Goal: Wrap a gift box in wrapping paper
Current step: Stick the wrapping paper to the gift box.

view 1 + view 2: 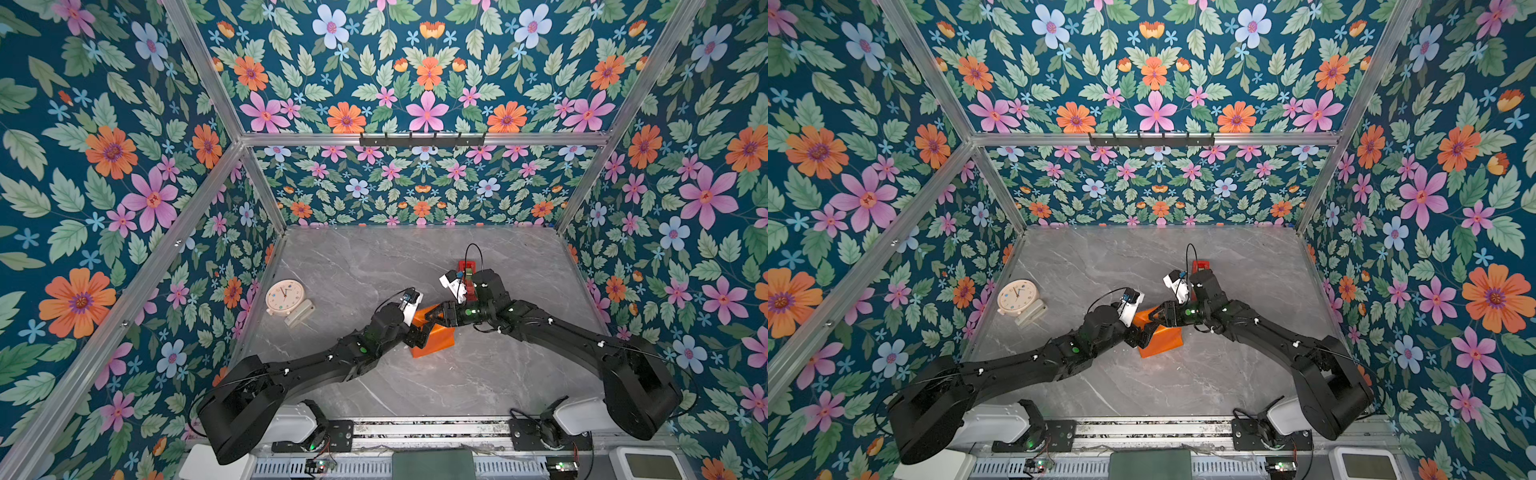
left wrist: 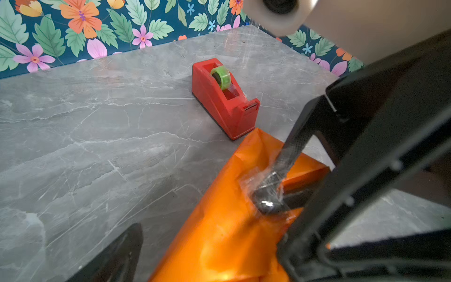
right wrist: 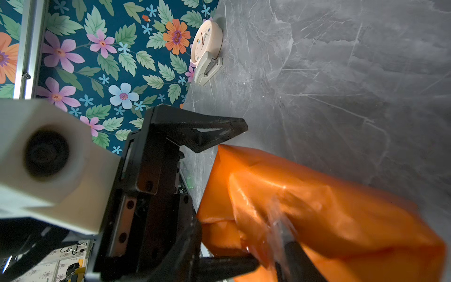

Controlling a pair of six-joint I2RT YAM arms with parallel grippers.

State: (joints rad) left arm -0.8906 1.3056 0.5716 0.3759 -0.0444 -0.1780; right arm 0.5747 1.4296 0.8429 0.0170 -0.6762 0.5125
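Marble table (image 1: 374,270): L gripper (image 1: 419,334) & R gripper (image 1: 431,316) at orange wrapping paper (image 1: 438,340).

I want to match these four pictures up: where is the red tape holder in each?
In a top view: the tape dispenser peeks out beyond the right arm.
In a top view: tape dispenser, likewise.
Left wrist: mid-picture, whole.
Right wrist: not in it.
Shared landmark: the wrapping paper.

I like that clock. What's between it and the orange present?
A stapler beside the clock, bare table, then the robot's left arm over the present's edge, seen in both top views.
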